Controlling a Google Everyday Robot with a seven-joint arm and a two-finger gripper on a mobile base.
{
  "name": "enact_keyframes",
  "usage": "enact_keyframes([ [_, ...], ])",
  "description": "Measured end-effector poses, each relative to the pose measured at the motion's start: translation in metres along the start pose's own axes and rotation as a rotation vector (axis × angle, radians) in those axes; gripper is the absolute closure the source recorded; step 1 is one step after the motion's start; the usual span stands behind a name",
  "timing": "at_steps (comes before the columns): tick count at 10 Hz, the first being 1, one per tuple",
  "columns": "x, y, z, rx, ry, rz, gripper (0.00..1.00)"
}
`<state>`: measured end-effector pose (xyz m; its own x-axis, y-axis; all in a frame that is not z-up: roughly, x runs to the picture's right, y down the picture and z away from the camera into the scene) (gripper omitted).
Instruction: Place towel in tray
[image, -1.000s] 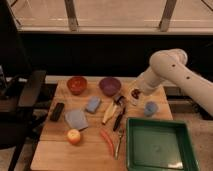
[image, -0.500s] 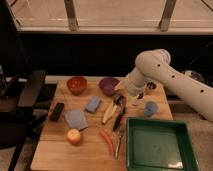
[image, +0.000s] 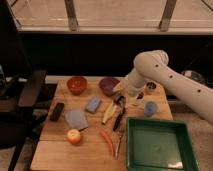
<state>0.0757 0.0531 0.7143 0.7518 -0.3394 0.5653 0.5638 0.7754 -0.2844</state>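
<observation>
Flat grey-blue towel left of tray

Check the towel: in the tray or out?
Out. The towel lies flat on the table, left of the tray and apart from it. The gripper hovers by the banana, not touching the towel.

Two bowls — one towel, one sponge, one tray, one apple, one banana, one cup — one gripper above banana.

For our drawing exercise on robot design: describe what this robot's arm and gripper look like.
The arm is white, thick and tube-like, with a rounded bend and a row of small dark dots along its side. The gripper at its tip looks pale too; it is above the table, beside the purple bowl.
</observation>
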Motion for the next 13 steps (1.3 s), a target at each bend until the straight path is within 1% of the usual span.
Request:
enact_keyframes([
  [2,-0.019,-0.012,0.026,-0.014,-0.030,-0.050,0.35],
  [4,-0.054,-0.036,0.071,-0.032,-0.081,-0.123,0.35],
  [6,-0.081,-0.053,0.111,-0.036,-0.144,-0.185,0.35],
  [8,-0.107,-0.066,0.146,-0.046,-0.209,-0.241,0.35],
  [9,-0.121,-0.071,0.158,-0.056,-0.225,-0.265,0.35],
  [13,-0.123,-0.072,0.160,-0.060,-0.229,-0.270,0.35],
])
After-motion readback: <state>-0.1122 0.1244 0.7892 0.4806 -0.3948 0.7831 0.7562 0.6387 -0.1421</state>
